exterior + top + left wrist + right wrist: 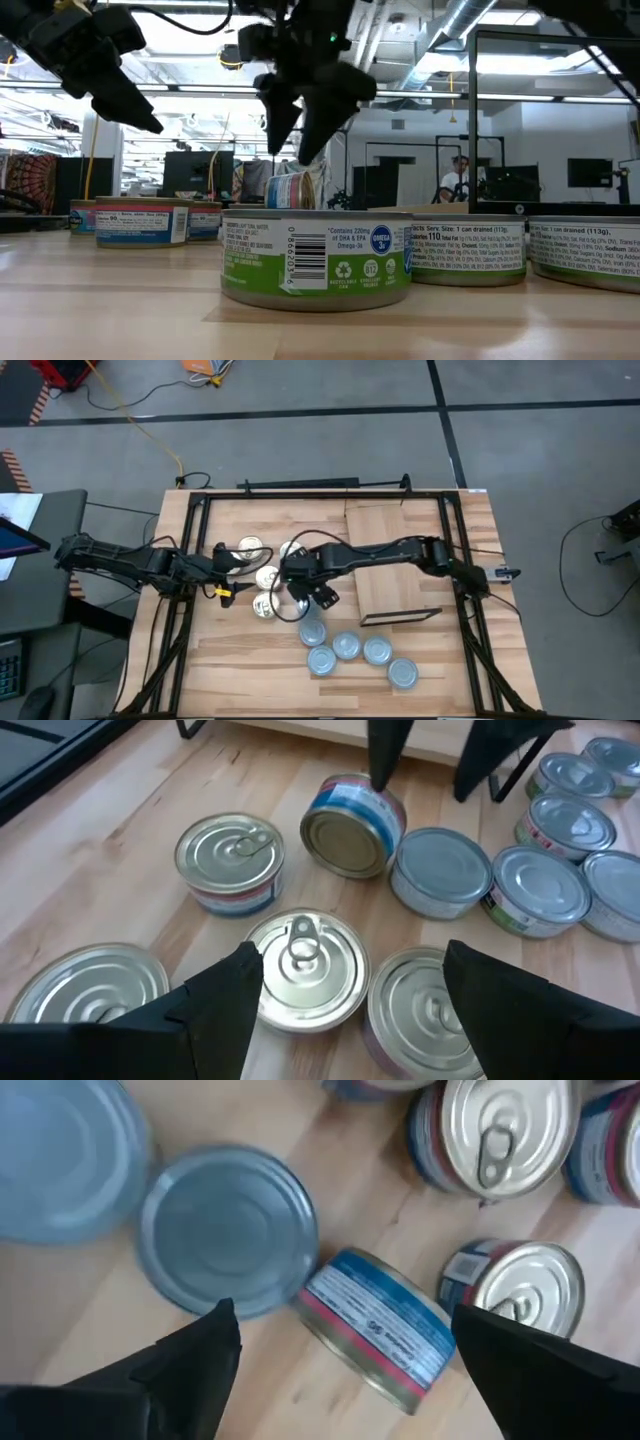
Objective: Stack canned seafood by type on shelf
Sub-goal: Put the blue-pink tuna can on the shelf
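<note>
Several tins with gold pull-tab tops (303,965) stand close together left of the table's middle. Several silvery-blue-topped tins (346,646) stand near the front edge. One tin (375,1325) is tipped up on its rim and leans against a blue-topped tin (228,1230). My right gripper (345,1370) hangs open just above the tipped tin (295,190), fingers pointing steeply down. My left gripper (345,1010) hovers open at the left of the gold tins, over one of them. The shelf (395,560), a pale board with a dark strip, lies bare right of the middle.
A black tube frame (300,493) runs around the work area. The blue-topped tins (315,262) crowd the near side of the low view. A person sits at a desk in the room beyond the table.
</note>
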Controlling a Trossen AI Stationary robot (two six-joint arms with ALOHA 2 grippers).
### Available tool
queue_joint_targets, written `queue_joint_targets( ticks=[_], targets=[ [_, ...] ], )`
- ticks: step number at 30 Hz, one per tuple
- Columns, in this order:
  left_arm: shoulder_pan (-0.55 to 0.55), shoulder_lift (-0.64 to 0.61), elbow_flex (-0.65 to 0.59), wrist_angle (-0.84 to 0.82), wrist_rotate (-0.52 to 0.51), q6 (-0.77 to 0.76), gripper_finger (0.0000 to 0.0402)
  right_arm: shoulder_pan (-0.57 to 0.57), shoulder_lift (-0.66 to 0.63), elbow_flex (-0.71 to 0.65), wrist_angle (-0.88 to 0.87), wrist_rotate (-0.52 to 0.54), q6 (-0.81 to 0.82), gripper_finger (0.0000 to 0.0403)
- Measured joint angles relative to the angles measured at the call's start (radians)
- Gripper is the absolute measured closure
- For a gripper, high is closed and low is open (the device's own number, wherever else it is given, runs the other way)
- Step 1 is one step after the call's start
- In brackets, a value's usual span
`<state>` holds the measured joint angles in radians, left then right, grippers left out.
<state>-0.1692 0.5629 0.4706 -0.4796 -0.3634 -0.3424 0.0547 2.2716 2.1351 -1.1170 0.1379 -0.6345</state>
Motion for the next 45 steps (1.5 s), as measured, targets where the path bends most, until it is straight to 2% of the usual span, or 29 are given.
queue_joint_targets(
  ticks=[5, 16, 24, 32, 40, 45],
  targets=[
    [0.000, 0.000, 0.000, -0.011, 0.026, 0.006, 0.0101, 0.001, 0.068, 0.077, -0.042, 0.051, -0.073, 0.0003],
    [0.000, 0.000, 0.000, -0.024, 0.075, 0.035, 0.0101, -0.018, 0.091, 0.080, -0.059, 0.058, -0.161, 0.0003],
    [0.000, 0.000, 0.000, -0.025, 0.077, 0.035, 0.0101, -0.052, 0.091, 0.080, -0.047, 0.025, -0.210, 0.0003],
    [0.000, 0.000, 0.000, -0.025, 0.133, 0.032, 0.0101, -0.062, 0.090, 0.046, -0.013, -0.016, -0.317, 0.0005],
    [0.000, 0.000, 0.000, -0.026, 0.150, 0.034, 0.0101, -0.075, 0.112, 0.045, -0.031, -0.021, -0.365, 0.0038],
    [0.000, 0.000, 0.000, -0.025, 0.154, 0.035, 0.0101, -0.086, 0.140, 0.046, -0.057, -0.024, -0.362, 0.0080]
  ],
)
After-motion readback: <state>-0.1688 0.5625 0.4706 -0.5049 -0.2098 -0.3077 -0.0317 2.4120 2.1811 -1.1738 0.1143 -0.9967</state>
